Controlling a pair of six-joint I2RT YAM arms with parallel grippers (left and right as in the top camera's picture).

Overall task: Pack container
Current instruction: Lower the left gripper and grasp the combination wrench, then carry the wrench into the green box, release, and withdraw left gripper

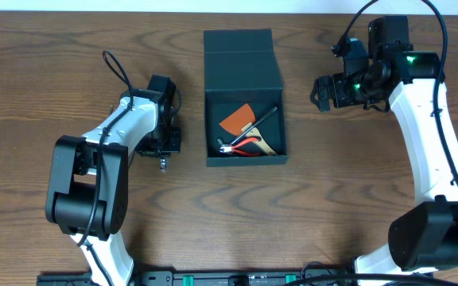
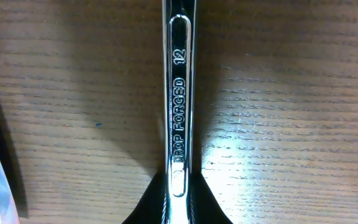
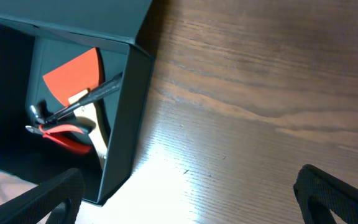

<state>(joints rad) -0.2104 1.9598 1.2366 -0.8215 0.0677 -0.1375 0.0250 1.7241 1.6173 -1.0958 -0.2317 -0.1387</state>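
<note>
the left hand gripped a wrench by its shank beside the open box, likely for loading; the right hand hung wide and empty, well clear.

I read this as a robotics lab bench. The container sits in the middle of a wood-grain table. 1 white-and-black robot arm stands left of it and a second arm right of it, with black cables looping off both. Toward the arms' bases from the container, an equipment rail edges the table.
</note>
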